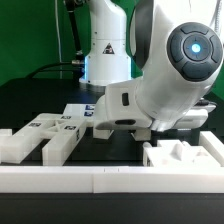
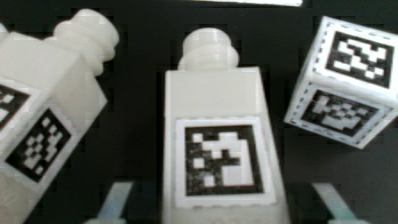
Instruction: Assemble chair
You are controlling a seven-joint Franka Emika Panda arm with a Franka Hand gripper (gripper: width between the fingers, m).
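Observation:
In the wrist view a white chair leg (image 2: 217, 120) with a rounded peg end and a square tag lies straight between my two fingers (image 2: 118, 205). My gripper (image 2: 222, 208) is shut on its tagged end. A second pegged chair piece (image 2: 54, 95) lies on one side of it and a tagged white block (image 2: 347, 85) on the other. In the exterior view the hand (image 1: 115, 110) is low over the tagged chair pieces (image 1: 62, 125) on the black table. Its fingertips show there below the arm's big white body (image 1: 180, 60).
A long white border rail (image 1: 100, 180) runs along the table's front. A slotted white chair piece (image 1: 185, 155) sits at the exterior view's right. Another white block (image 1: 20, 148) is at the exterior view's left. The robot base (image 1: 105, 55) stands behind.

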